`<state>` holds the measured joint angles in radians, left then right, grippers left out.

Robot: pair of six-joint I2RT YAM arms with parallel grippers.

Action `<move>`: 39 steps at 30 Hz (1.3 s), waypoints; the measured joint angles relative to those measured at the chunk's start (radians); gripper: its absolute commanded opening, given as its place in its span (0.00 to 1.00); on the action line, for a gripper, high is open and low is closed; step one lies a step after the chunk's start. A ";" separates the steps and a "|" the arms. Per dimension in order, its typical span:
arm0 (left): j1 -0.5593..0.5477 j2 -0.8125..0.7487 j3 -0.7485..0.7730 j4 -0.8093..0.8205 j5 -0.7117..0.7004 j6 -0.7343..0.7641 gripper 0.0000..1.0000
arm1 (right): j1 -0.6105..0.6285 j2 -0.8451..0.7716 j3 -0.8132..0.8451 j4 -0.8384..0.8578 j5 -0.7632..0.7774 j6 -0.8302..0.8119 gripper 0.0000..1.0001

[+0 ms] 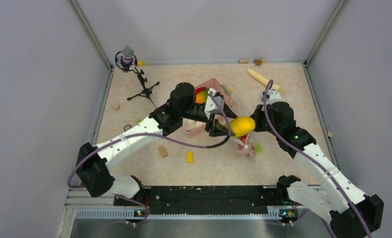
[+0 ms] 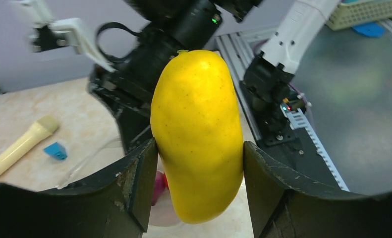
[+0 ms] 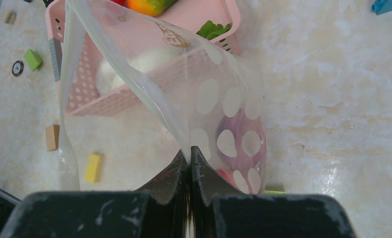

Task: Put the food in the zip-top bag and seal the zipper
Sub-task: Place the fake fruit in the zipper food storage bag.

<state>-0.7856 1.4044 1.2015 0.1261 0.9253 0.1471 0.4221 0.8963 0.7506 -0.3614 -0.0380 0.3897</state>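
Observation:
My left gripper (image 2: 199, 168) is shut on a yellow mango (image 2: 196, 129) and holds it in the air above the bag; in the top view the mango (image 1: 242, 126) sits between the two wrists. My right gripper (image 3: 190, 153) is shut on the upper edge of the clear dotted zip-top bag (image 3: 218, 99) and holds it up. The zipper strip (image 3: 134, 84) runs from the jaws up to the left. A purple onion (image 3: 241, 141) and something red (image 3: 226, 174) lie inside the bag. An orange-green mango (image 3: 149, 5) and a white piece (image 3: 134, 64) lie in the pink basket (image 3: 231, 15).
A microphone on a tripod (image 1: 128, 57) stands at the back left. A tan rod (image 1: 263, 79) lies at the back right. A yellow block (image 1: 189, 157), a tan block (image 1: 162, 151) and a green block (image 1: 258, 148) lie on the table. Walls enclose three sides.

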 measured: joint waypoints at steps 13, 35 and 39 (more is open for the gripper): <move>-0.034 0.185 0.127 -0.428 0.117 0.431 0.00 | 0.000 -0.018 0.000 -0.001 -0.024 0.000 0.03; -0.060 0.286 0.316 -0.579 0.157 0.702 0.00 | 0.000 -0.017 0.000 -0.003 -0.063 -0.009 0.02; -0.061 0.321 0.349 -0.650 0.159 0.784 0.00 | -0.002 -0.017 0.000 -0.003 -0.069 -0.014 0.02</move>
<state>-0.8463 1.7256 1.5505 -0.5243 1.0847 0.9306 0.4206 0.8791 0.7506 -0.3645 -0.1066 0.3752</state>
